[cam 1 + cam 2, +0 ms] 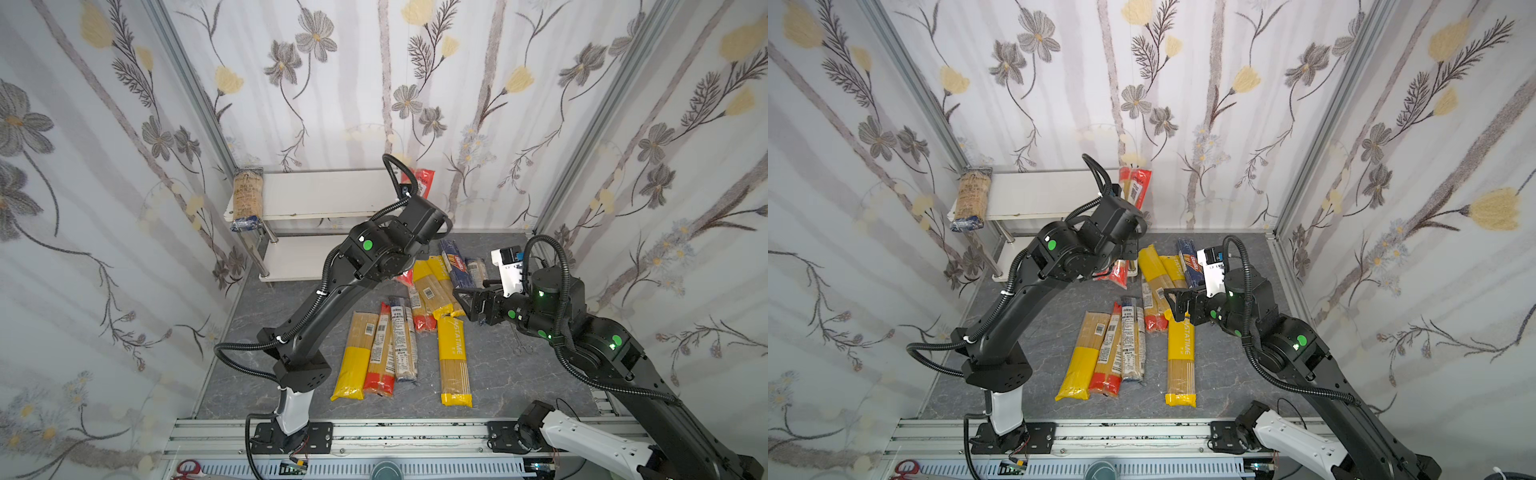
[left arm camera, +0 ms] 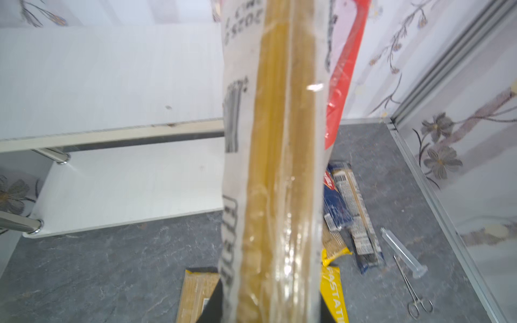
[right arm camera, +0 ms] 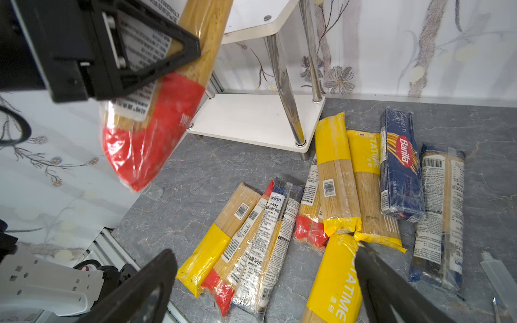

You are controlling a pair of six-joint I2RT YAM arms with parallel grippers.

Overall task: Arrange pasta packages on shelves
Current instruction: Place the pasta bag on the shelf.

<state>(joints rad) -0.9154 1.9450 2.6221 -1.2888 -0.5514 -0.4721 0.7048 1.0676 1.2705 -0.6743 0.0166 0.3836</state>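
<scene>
My left gripper (image 3: 156, 56) is shut on a red-ended pasta package (image 2: 274, 167). The package hangs tilted above the table by the right end of the shelves (image 1: 324, 193); its top red end (image 1: 1136, 189) reaches over the upper board. One blue-ended package (image 1: 248, 199) lies across the upper board's left end. Several more packages lie on the grey table: a row of three (image 1: 380, 349), a yellow PASTATIME one (image 1: 453, 357) and a pile with a dark blue Barilla pack (image 3: 400, 167). My right gripper (image 1: 467, 303) hovers open over the PASTATIME pack's far end, holding nothing.
Metal forceps (image 1: 521, 347) and a clear syringe (image 2: 402, 253) lie on the table at the right. Flowered curtain walls close in three sides. An aluminium rail (image 1: 374, 432) runs along the front edge, with red-handled scissors (image 1: 189, 467) below it.
</scene>
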